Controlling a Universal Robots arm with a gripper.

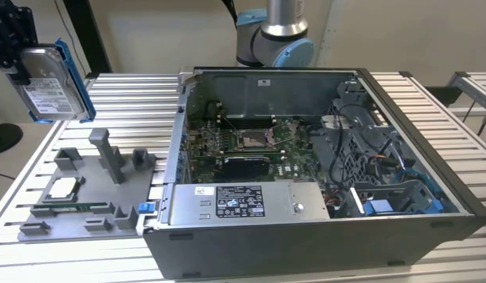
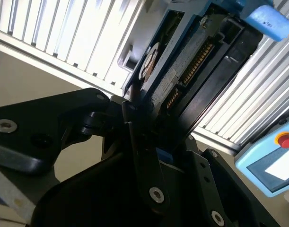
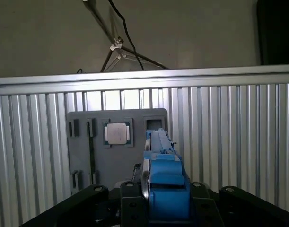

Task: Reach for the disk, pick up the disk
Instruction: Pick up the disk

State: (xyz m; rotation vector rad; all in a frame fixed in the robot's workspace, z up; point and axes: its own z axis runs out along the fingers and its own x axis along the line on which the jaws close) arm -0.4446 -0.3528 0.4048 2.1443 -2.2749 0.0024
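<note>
The disk (image 1: 50, 82) is a silver-grey hard drive with a white label and blue rails. It hangs in the air at the exterior view's upper left, well above the grey tray (image 1: 94, 200). My black gripper (image 1: 13, 44) is shut on its upper part. In the first wrist view I look down along the disk's blue edge (image 3: 164, 182), clamped between the black fingers (image 3: 130, 201), with the tray (image 3: 117, 142) far below. The second wrist view shows the disk's underside and connector (image 2: 191, 71) gripped between the jaws.
A small square chip (image 1: 62, 187) lies on the grey tray, beside upright grey posts (image 1: 109, 156). An open computer case (image 1: 314, 165) with motherboard and power-supply box (image 1: 243, 203) stands on the slatted metal table (image 1: 129, 100). A blue pendant with a red button (image 2: 272, 158) lies nearby.
</note>
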